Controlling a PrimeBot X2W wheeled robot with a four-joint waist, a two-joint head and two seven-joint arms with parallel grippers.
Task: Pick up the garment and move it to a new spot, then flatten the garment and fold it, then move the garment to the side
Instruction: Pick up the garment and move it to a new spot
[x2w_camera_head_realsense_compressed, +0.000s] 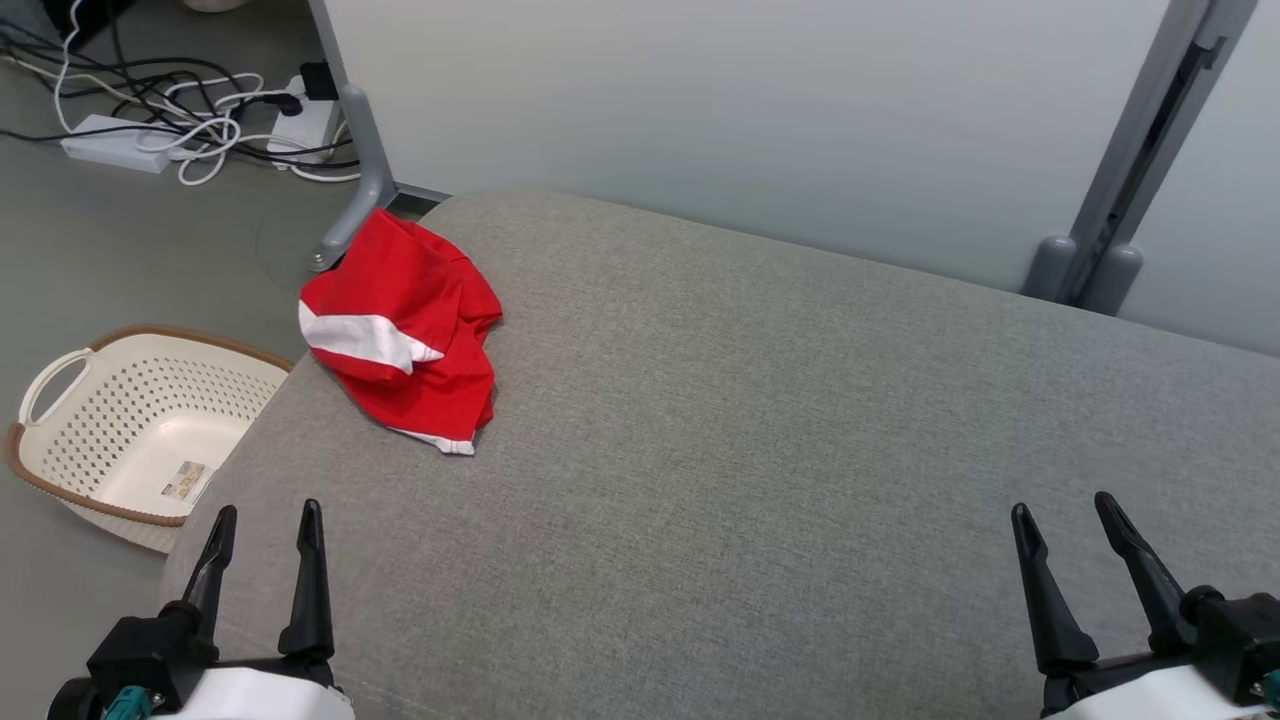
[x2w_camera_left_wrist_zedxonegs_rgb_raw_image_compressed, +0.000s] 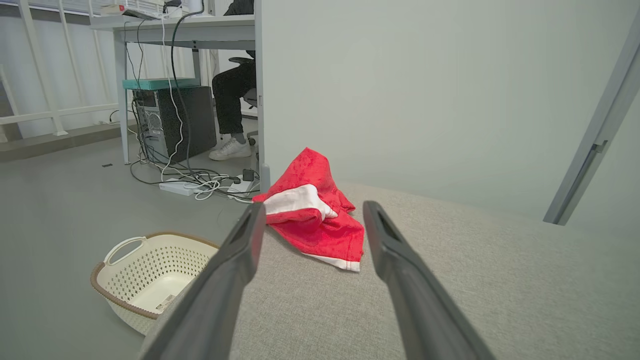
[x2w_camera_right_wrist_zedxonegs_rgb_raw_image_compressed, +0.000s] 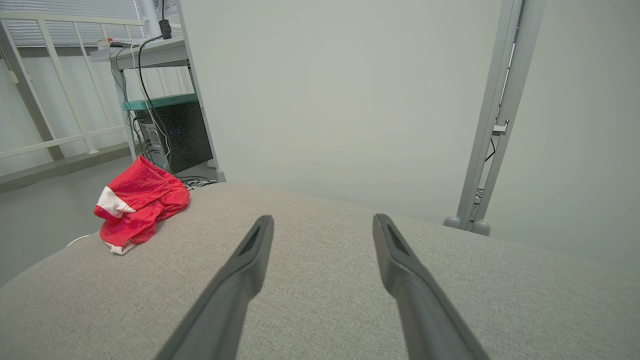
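**Left arm.** The left gripper (x2w_camera_head_realsense_compressed: 268, 508) sits over the near left corner of the grey cushion (x2w_camera_head_realsense_compressed: 750, 450), low in the head view. Its two dark fingers point toward the far side and stand apart, with cushion fabric showing between them. The black wrist block and a pale forearm cover show behind them at the bottom edge. In the left wrist view the fingers (x2w_camera_left_wrist_zedxonegs_rgb_raw_image_compressed: 225, 280) frame the garment (x2w_camera_left_wrist_zedxonegs_rgb_raw_image_compressed: 312, 215), which lies farther off, well apart from both tips.

**Right arm.** The right gripper (x2w_camera_head_realsense_compressed: 1060, 502) sits over the near right of the cushion, in a pose that mirrors the left. Its fingers point to the far side, lean slightly left and stand apart. In the right wrist view bare cushion lies between them.

**Garment.** The garment is red with a white band and a white hem. It lies crumpled in a heap at the far left corner of the cushion, and its left part reaches over the cushion's left edge. It is nearer the left gripper than the right gripper.

**Surroundings.**
- A cream perforated basket (x2w_camera_head_realsense_compressed: 60, 380) with a brown rim stands on the floor (x2w_camera_head_realsense_compressed: 120, 260) just left of the cushion, near the left gripper.
- A pale panel (x2w_camera_head_realsense_compressed: 750, 100) on grey legs stands behind the cushion's far edge.
- Cables (x2w_camera_head_realsense_compressed: 200, 130) and a white power strip (x2w_camera_head_realsense_compressed: 110, 145) lie on the floor at the far left.
- The left wrist view shows a desk (x2w_camera_left_wrist_zedxonegs_rgb_raw_image_compressed: 190, 27) with a black computer case (x2w_camera_left_wrist_zedxonegs_rgb_raw_image_compressed: 175, 120) under it.
- The same view shows a seated person's leg (x2w_camera_left_wrist_zedxonegs_rgb_raw_image_compressed: 230, 90) and a white shoe (x2w_camera_left_wrist_zedxonegs_rgb_raw_image_compressed: 229, 149).
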